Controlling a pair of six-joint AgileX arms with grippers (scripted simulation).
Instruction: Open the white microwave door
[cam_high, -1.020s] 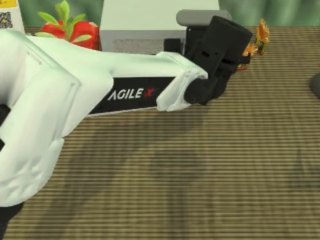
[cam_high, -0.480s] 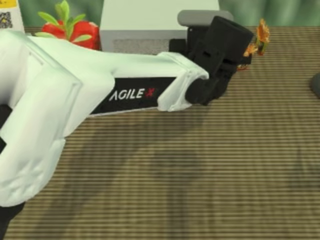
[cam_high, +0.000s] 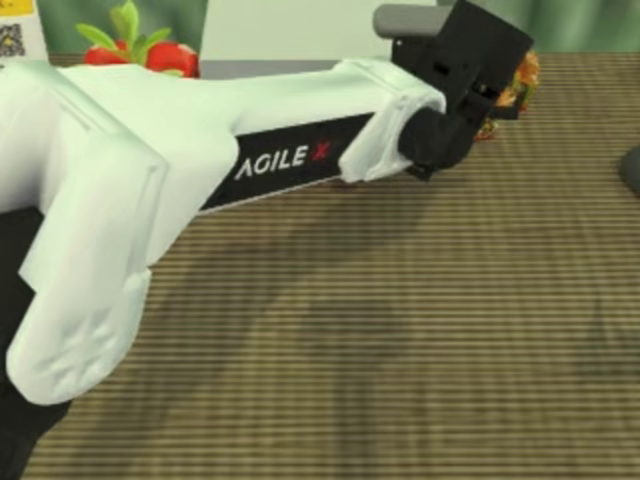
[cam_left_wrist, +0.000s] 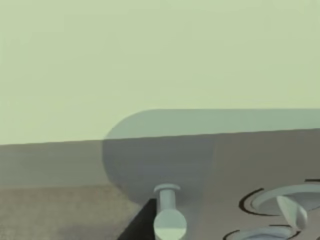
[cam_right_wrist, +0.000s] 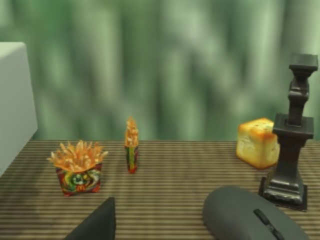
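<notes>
The white microwave (cam_high: 290, 25) stands at the table's back edge. My left arm reaches across to it, and its black wrist (cam_high: 465, 75) hangs over the microwave's front right corner. The left gripper is hidden under the wrist there. In the left wrist view a pale surface fills the upper half, with a grey panel (cam_left_wrist: 55, 215) and the slim handle (cam_left_wrist: 167, 212) below. A dark part of my left gripper (cam_left_wrist: 142, 225) sits right beside the handle. Two round knobs (cam_left_wrist: 285, 202) lie on the far side of the handle. The door looks flush with the knob panel. My right gripper (cam_right_wrist: 102, 225) is parked off to the right.
A red planter (cam_high: 150, 50) stands left of the microwave. Right of the microwave are a fries box (cam_right_wrist: 77, 172) and a thin fries pack (cam_right_wrist: 131, 145). A bread loaf (cam_right_wrist: 257, 142), a dark stand (cam_right_wrist: 292, 145) and a grey mouse (cam_right_wrist: 250, 217) lie farther right.
My left arm has pushed farther back and to the right. Its wrist now covers the microwave's front face and part of the fries box.
</notes>
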